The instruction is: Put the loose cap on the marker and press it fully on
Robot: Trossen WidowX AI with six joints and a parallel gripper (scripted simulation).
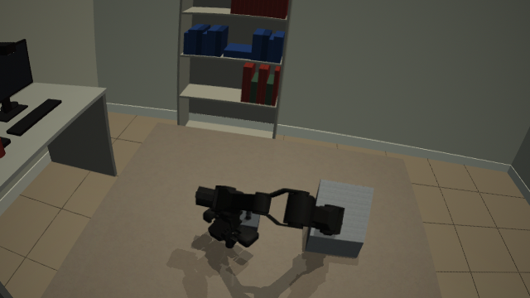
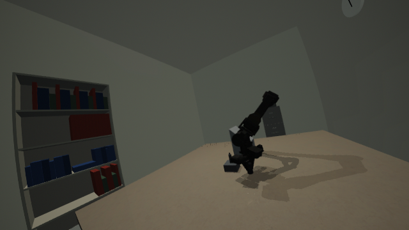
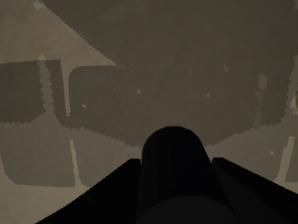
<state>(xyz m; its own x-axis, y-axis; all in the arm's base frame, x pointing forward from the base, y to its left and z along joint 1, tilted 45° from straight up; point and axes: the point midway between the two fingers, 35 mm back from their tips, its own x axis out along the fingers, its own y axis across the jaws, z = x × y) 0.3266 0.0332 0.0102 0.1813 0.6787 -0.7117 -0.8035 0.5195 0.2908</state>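
The dark cap (image 1: pixel 229 244) (image 3: pixel 175 175) stands upright on the table; only its lower end shows below the fingers in the top view. My gripper (image 3: pixel 176 168) (image 2: pixel 250 167) is low over the table with its fingers shut on the cap, one on each side in the wrist view. The grey holder block (image 1: pixel 251 222) (image 2: pixel 231 167) sits just behind the gripper, partly hidden by the arm. The dark marker (image 1: pixel 248 214) (image 2: pixel 229 156) stands upright in it, its lower part hard to see. The marker and block are out of the wrist view.
The arm's base stands by a large grey block (image 1: pixel 358 207) at the right in the top view. The gripper's body is close beside the holder block. The tan table top (image 1: pixel 174 165) (image 2: pixel 179 198) carries the arm's shadows. A bookshelf and a desk stand beyond the table.
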